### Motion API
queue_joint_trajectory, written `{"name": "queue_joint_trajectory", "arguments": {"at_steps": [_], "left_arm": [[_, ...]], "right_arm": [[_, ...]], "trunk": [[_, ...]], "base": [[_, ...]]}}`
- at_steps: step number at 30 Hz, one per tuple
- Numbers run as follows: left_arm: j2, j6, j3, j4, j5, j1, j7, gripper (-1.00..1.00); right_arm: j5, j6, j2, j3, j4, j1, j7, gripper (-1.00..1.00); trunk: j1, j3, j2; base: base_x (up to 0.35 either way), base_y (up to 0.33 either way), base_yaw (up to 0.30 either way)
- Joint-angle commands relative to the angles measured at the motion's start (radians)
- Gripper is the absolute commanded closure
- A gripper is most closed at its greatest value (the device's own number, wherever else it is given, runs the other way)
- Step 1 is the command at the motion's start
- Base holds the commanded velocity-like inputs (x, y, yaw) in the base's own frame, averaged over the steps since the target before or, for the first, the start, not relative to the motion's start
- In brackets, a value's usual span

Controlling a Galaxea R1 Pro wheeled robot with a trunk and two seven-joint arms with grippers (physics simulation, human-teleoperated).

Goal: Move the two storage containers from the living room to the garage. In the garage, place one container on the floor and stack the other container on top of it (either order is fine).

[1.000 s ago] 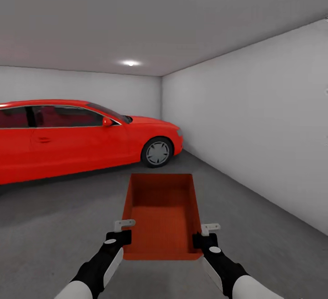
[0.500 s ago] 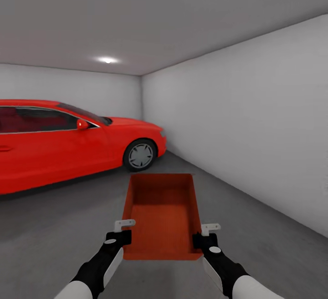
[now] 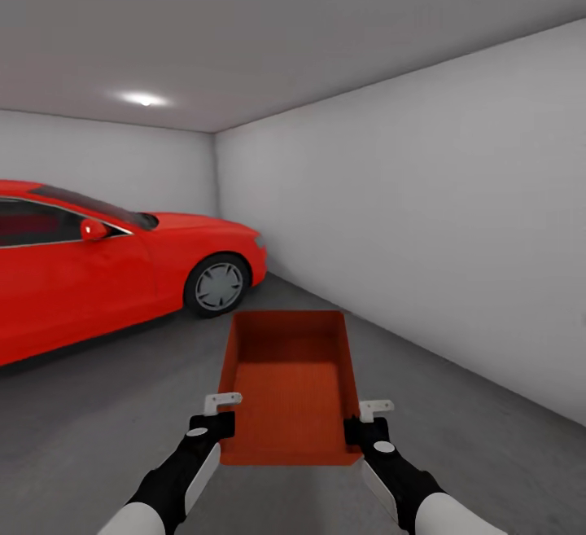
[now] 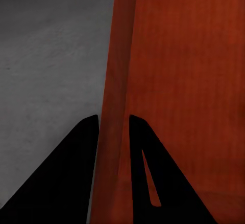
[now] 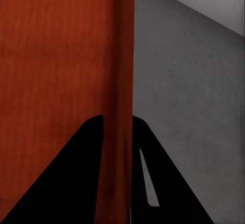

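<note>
1. I am in the garage [image 3: 423,193], a bare room with pale grey walls and a dark grey floor [image 3: 98,405] stretching ahead of me.
2. A red car [image 3: 106,274] stands to my left, well apart from me, its front wheel facing my way.
3. I carry one storage container [image 3: 289,388], a red-orange open-top bin, held out in front of my trunk and above the floor.
4. The container's long axis runs straight away from me; its near short wall sits between my two arms, equally close to each.
5. The container is empty: I see only its bare ribbed bottom and smooth inner walls.
6. My left gripper [image 3: 218,414] clamps the container's left long wall near the front corner. In the left wrist view the wall [image 4: 118,106] runs up between my two dark fingers [image 4: 76,173], one inside and one outside.
7. My right gripper [image 3: 365,419] grips the right long wall the same way; in the right wrist view the rim [image 5: 121,81] passes between the closed fingers [image 5: 81,173].
8. My judgement: the next move turns on the floor below, so lowering means bringing both arms down together, level.
9. I see no second container here, so I judge this one goes down first.
</note>
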Motion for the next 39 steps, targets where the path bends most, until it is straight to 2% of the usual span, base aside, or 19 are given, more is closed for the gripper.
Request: {"name": "queue_joint_trajectory", "arguments": {"at_steps": [1,39], "left_arm": [[0.037,0.008,0.029,-0.004,-0.01,0.0,0.028,1.0],[0.037,0.007,0.028,-0.003,-0.01,0.0,0.028,1.0]], "right_arm": [[-0.006,-0.006,-0.001,-0.017,0.0,-0.002,-0.009,1.0],[-0.006,-0.006,-0.001,-0.017,0.0,-0.002,-0.009,1.0]], "trunk": [[0.001,-0.001,-0.001],[0.001,-0.001,-0.001]], "base": [[0.308,0.193,-0.285],[0.309,0.17,-0.285]]}}
